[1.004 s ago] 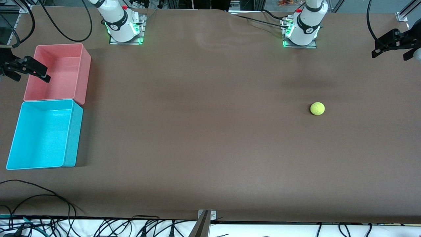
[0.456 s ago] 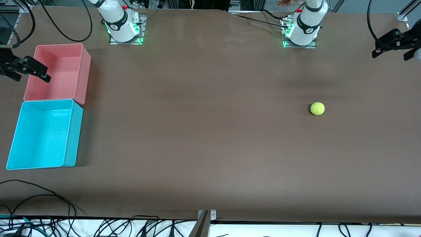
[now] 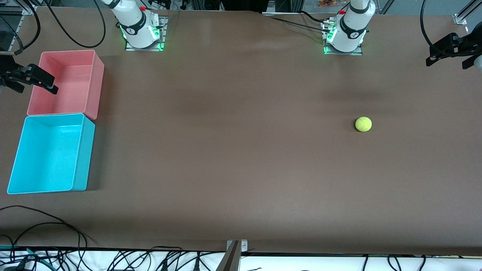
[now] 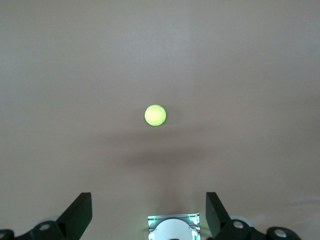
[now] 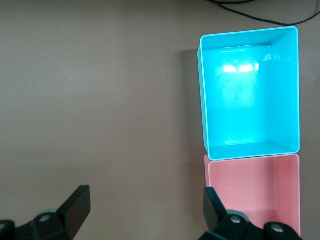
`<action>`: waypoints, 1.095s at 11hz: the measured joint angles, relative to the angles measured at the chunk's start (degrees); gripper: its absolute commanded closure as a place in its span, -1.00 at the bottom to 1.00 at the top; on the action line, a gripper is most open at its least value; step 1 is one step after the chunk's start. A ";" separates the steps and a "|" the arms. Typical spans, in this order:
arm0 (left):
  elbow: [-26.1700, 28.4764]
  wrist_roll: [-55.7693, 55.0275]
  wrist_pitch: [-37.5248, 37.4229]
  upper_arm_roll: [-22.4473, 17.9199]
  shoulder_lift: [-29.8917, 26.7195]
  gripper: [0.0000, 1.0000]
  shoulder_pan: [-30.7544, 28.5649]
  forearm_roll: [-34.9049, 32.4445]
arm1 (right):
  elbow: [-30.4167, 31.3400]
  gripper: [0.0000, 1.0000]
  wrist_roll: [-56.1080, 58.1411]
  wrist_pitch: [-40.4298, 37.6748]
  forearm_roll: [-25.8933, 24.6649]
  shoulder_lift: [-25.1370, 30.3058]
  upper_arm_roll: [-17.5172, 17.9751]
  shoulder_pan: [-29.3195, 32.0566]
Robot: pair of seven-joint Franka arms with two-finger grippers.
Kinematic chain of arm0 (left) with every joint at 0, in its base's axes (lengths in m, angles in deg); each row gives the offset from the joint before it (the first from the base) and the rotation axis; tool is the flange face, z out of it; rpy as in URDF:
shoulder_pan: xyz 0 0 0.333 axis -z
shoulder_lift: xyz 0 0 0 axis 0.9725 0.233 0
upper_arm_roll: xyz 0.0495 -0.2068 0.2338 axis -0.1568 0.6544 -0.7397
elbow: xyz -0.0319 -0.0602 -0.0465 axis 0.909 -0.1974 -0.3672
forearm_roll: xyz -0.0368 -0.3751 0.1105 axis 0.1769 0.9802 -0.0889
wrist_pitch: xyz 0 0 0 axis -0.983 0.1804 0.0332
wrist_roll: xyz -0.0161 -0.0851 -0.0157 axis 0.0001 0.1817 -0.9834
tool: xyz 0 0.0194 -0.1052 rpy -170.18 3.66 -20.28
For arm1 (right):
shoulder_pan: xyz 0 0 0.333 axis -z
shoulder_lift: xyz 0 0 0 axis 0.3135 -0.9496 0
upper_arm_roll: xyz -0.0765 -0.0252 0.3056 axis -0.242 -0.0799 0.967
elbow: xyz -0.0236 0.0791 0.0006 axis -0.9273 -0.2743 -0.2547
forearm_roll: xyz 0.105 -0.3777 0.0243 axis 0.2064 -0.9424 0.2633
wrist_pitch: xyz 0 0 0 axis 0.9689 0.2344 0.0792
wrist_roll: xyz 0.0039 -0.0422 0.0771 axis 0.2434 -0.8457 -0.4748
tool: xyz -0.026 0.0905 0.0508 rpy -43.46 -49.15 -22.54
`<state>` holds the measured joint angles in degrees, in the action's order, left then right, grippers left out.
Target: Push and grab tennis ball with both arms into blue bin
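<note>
A small yellow-green tennis ball [image 3: 363, 124] rests on the brown table toward the left arm's end, also seen as the ball [image 4: 155, 115] from the left wrist. The blue bin [image 3: 19, 150] stands open and empty at the right arm's end, its rim [image 5: 250, 33] showing from the right wrist. High above the table, my left gripper [image 4: 149, 212] hangs open over bare table near its base, apart from the ball. My right gripper [image 5: 147, 210] is open too, high over bare table beside the bins. In the front view the two arm bases [image 3: 141, 28] [image 3: 348, 32] and both grippers show.
A pink bin [image 3: 90, 84] stands against the blue one, farther from the front camera. My black grippers [image 3: 28, 77] [image 3: 450, 49] reach in at both ends of the table. Cables [image 3: 45, 226] lie along the table's near edge.
</note>
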<state>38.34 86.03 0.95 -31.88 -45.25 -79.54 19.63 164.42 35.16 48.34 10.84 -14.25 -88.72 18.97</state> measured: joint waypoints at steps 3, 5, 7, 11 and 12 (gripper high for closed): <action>0.00 0.00 0.00 0.07 0.00 -1.00 0.01 0.00 | 0.00 -1.00 0.01 -0.38 0.00 0.00 0.00 0.00; 0.00 0.00 0.00 0.08 0.12 -1.00 0.01 0.00 | 0.00 -1.00 0.01 -0.40 0.00 0.00 0.00 0.00; 0.18 0.00 0.00 0.08 0.50 -1.00 0.01 0.00 | 0.00 -1.00 0.01 -0.42 0.00 0.00 0.00 0.00; 4.84 0.00 6.08 0.00 1.64 -1.00 -0.01 -0.01 | -0.01 -1.00 0.01 -0.44 0.00 0.00 -0.01 0.00; 8.64 0.00 9.96 -0.12 2.03 -1.00 -0.11 -0.08 | -0.02 -1.00 0.01 -0.46 0.00 0.00 -0.01 0.01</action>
<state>46.98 86.03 10.91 -32.00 -43.22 -79.65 19.55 164.40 35.17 47.89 10.84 -14.25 -88.73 18.98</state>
